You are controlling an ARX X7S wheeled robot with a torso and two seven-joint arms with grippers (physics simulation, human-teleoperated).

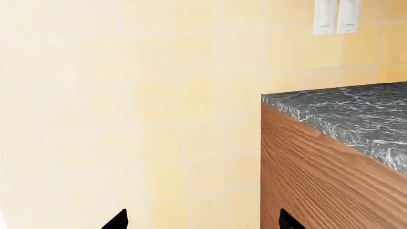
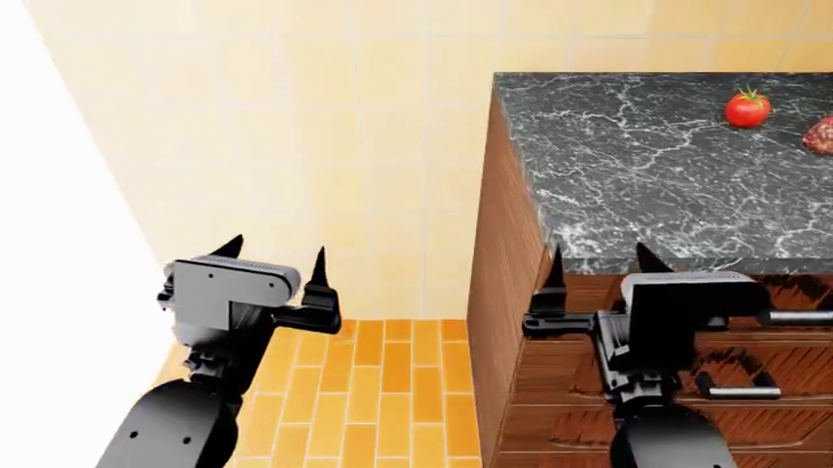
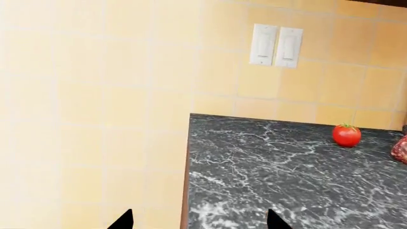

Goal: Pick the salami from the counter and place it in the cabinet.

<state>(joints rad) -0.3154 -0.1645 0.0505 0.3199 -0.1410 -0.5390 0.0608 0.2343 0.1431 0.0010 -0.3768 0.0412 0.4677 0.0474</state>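
The salami lies on the black-grey marble counter at the far right, only its dark red mottled end showing at the frame edge; it also shows in the right wrist view. My left gripper is open and empty, held over the floor left of the counter. My right gripper is open and empty, in front of the counter's front left corner, far from the salami. Only the bottom edge of the cabinet is in view, at the top right of the right wrist view.
A small red tomato sits on the counter left of the salami. Dark wooden drawer fronts with metal handles lie under the counter. A tiled wall with two light switches stands behind. Orange tiled floor lies left of the counter.
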